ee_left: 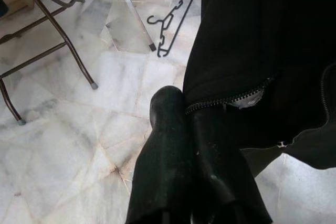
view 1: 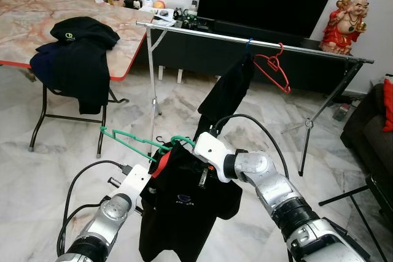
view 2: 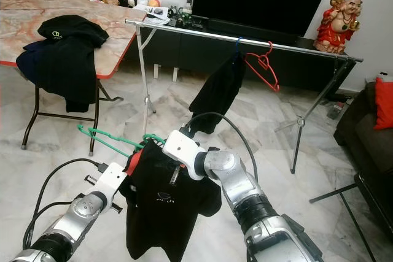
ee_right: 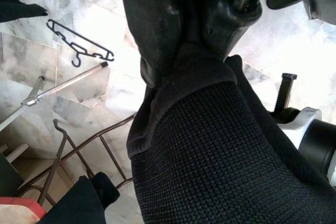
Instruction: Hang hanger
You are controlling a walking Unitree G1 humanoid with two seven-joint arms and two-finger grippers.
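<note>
A marble-floored living room is holding a clothes rail [view 1: 258, 42] running left to right, up and ahead of both arms. The right gripper [view 1: 202, 162] and left gripper [view 1: 147, 179], fingers clamping the black shirt [view 1: 184, 207], are carrying the green hanger [view 1: 132, 138] low, its bar roughly parallel to that rail.

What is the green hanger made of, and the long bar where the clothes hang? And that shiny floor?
The thin green hanger looks like plastic or plastic-coated wire: one even colour, slim and smooth. The long silver clothes rail looks like metal, since it is shiny and grey. The pale glossy floor looks like polished marble tile, with grey veins and reflections, though it may be an imitation.
</note>
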